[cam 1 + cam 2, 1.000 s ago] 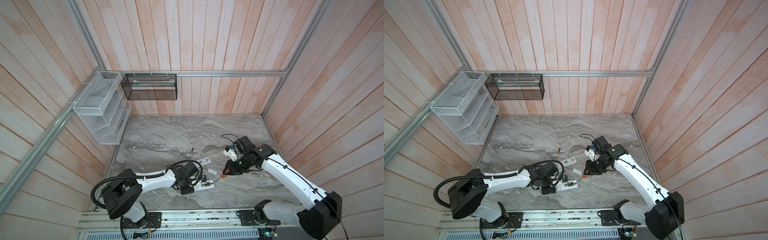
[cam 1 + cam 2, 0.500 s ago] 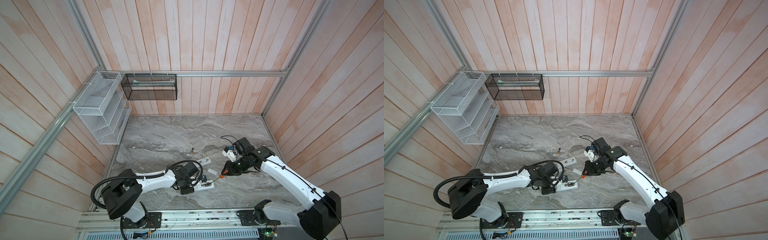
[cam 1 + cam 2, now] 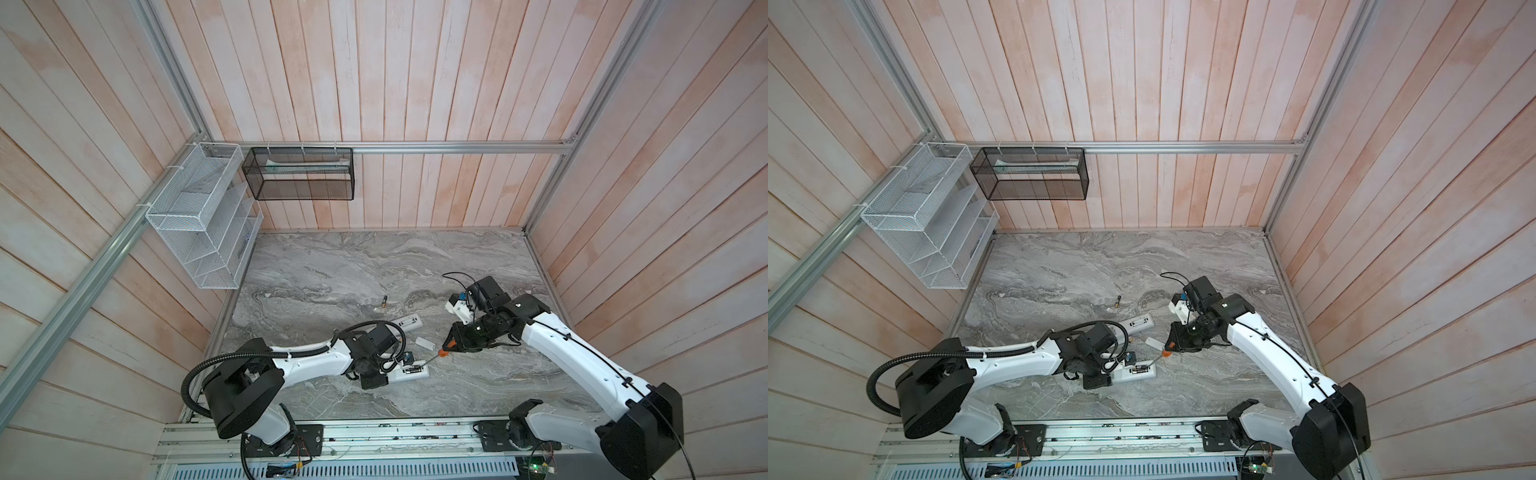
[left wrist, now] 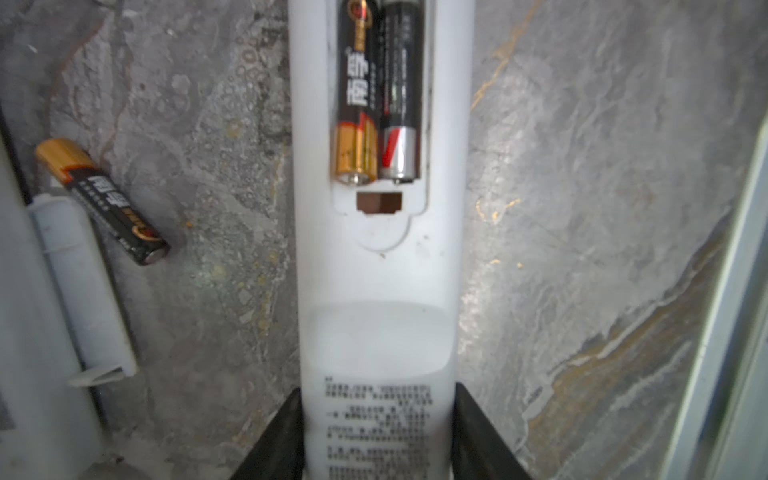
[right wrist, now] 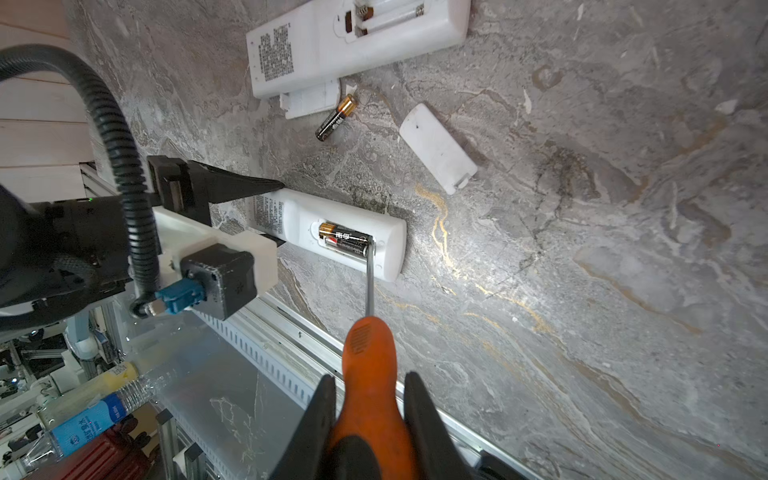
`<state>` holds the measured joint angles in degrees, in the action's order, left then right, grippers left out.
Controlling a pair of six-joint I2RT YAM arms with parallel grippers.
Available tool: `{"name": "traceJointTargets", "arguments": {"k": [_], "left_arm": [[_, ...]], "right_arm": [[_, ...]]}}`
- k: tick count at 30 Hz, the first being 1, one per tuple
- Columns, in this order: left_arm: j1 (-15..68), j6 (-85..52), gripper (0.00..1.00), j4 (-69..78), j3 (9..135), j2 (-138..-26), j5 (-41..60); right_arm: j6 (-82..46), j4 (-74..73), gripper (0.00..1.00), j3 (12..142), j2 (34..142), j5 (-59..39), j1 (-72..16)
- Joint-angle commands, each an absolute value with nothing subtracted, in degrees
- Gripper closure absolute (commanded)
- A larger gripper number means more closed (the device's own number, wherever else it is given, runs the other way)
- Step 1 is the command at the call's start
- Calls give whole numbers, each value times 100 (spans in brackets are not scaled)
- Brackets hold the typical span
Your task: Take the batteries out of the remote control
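My left gripper [image 4: 378, 395] is shut on the white remote control [image 4: 378, 291], which lies back-up on the marble with its bay open. Two batteries [image 4: 355, 104] lie side by side in that bay. My right gripper [image 5: 370, 382] is shut on an orange-handled screwdriver [image 5: 368, 357]. The screwdriver's blade tip rests at the end of the batteries [image 5: 347, 241] in the held remote control [image 5: 386, 249]. One loose battery [image 5: 336, 118] lies beside a second remote [image 5: 353, 45] with an empty bay. Another battery [image 3: 384, 303] lies farther back.
A white bay cover [image 5: 438, 147] lies loose on the marble and another cover [image 5: 309, 102] leans on the second remote. A white wire rack [image 3: 199, 216] and a black mesh basket [image 3: 299, 174] hang on the walls. The metal rail [image 3: 374, 436] borders the front edge.
My right gripper has edged slightly toward the held remote control with the screwdriver. The left arm and the remote control have not moved.
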<state>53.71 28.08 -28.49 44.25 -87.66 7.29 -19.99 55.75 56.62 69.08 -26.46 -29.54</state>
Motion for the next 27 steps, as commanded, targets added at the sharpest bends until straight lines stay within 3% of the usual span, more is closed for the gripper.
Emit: {"name": "traceJointTargets", "arguments": {"k": [1, 27], "left_arm": [[5250, 2825, 91, -2757, 4254, -8785, -149], [5298, 2789, 91, -2742, 4249, -8814, -263]], "right_arm": [[-2075, 5950, 95, 5839, 6874, -2606, -2979], [-2280, 5861, 95, 5873, 6823, -2973, -2975]]}}
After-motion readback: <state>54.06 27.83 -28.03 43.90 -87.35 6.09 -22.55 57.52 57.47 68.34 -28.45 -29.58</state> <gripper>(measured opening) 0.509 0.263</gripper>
